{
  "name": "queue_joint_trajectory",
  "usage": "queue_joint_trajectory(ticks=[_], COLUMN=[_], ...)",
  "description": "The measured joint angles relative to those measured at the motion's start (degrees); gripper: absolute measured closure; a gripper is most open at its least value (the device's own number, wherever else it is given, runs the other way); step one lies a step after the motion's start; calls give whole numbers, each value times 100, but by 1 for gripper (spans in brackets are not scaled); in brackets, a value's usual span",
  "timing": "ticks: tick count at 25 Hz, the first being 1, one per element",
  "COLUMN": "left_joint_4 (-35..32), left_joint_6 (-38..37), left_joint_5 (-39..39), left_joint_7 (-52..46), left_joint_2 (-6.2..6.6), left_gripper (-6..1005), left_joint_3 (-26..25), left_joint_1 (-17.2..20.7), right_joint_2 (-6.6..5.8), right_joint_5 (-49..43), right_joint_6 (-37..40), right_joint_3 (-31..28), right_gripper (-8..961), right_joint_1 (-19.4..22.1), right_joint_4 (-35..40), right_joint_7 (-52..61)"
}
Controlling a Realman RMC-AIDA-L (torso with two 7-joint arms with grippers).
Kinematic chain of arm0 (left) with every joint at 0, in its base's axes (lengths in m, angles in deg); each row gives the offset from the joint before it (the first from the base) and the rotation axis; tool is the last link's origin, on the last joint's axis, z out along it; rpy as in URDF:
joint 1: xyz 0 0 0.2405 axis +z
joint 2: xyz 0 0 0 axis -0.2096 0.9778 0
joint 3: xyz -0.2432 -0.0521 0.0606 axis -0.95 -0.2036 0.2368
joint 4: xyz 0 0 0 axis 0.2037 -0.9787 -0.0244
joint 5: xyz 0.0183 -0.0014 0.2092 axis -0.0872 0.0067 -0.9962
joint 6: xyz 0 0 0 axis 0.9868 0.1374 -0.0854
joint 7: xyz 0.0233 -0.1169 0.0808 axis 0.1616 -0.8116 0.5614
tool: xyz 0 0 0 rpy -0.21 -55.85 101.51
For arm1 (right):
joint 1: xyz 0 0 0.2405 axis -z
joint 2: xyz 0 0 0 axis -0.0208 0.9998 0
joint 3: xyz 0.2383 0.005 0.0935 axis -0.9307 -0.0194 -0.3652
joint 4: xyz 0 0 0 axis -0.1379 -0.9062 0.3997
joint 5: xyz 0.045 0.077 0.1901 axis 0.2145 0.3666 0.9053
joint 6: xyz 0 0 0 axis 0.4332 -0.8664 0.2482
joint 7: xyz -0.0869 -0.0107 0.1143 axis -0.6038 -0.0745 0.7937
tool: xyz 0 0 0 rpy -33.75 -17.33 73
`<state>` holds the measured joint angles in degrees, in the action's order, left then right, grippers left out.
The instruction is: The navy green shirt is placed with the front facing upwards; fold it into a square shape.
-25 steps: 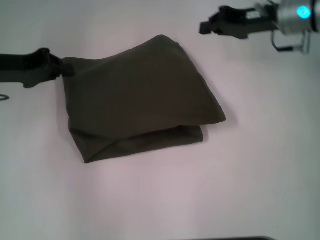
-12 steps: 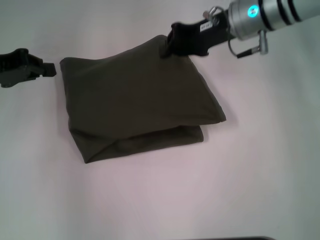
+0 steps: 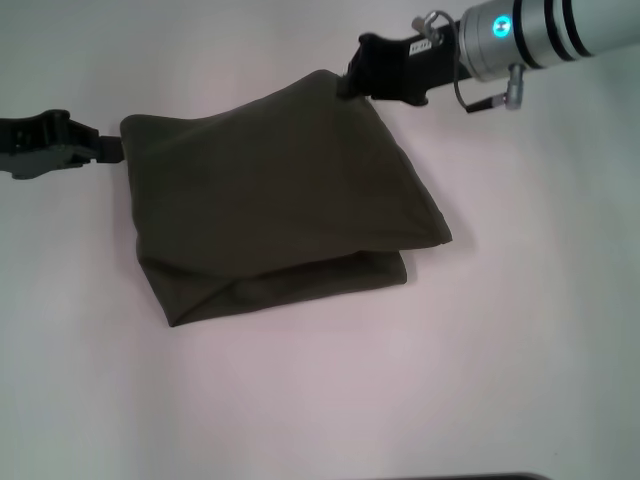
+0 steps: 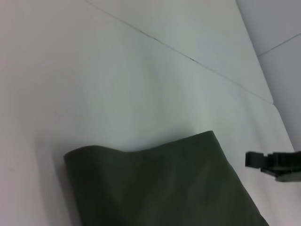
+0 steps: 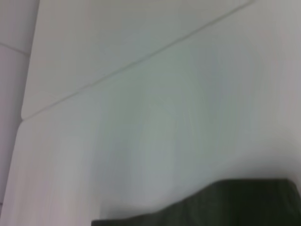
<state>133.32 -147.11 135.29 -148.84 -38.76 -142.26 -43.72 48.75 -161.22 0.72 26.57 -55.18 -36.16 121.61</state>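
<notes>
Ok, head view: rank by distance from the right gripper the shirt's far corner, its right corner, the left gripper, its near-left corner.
1. Far corner of the navy green shirt, at the right gripper.
2. Right corner, nearer the robot.
3. Left gripper, at the shirt's left edge.
4. Near-left corner.

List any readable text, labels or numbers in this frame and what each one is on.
None can be read.
Right gripper: a small pale label on its black body, too blurred to read.
Navy green shirt: folded, plain fabric showing, no lettering or label visible.
Left gripper: no markings visible.
</notes>
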Motion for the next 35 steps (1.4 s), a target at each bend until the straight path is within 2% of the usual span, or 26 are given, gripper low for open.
queue_joint_trajectory(ticks=[6, 12, 19, 30, 35], left_joint_4=[8, 8, 15, -17, -27], left_joint_6=[23, 89, 107, 126, 125], left_joint_5=[-11, -37, -37, -36, -35], left_joint_7=[8, 27, 86, 182, 178], left_joint_2=[-4, 2, 12, 3, 3], left_gripper=[997, 997, 996, 994, 994], left_joint_3=[0, 0, 0, 0, -24], left_joint_1=[-36, -70, -57, -42, -16], right_joint_2=[-32, 17, 204, 210, 163], right_joint_5=[6, 13, 13, -3, 29], right_joint_6=[-389, -645, -774, -1093, -598], right_joint_3=[-9, -9, 14, 43, -24], right_gripper=[950, 950, 951, 951, 951], right_joint_1=[-182, -251, -289, -270, -169], right_joint_4=[-266, -454, -567, -848, -505], right_joint_7=[105, 164, 167, 168, 163])
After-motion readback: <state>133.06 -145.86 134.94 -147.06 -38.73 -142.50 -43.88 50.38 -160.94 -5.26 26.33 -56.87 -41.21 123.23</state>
